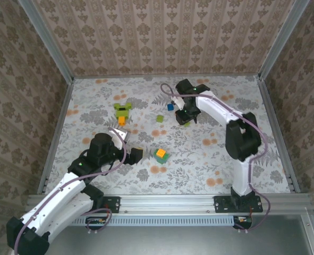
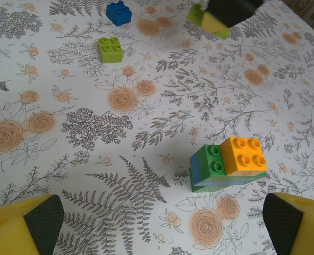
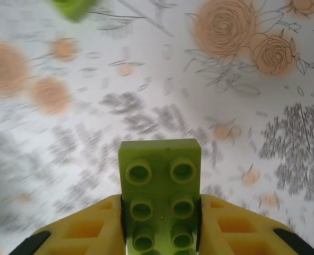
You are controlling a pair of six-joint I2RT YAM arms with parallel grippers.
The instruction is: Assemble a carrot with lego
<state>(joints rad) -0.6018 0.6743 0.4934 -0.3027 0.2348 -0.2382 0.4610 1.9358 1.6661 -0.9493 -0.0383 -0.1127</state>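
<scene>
Several loose bricks [image 1: 160, 118] lie apart from the part-built carrot [image 1: 122, 111] on the bench [image 1: 252, 175]; the right end effector [image 3: 159, 218] clamps a lime-green brick [image 3: 159, 164], the left end effector [image 1: 129, 144] gapes empty.

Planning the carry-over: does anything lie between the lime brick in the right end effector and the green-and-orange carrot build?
Yes. One loose lime brick sits roughly on the straight line from the held lime brick to the carrot build. The blue brick lies just off that line.
</scene>
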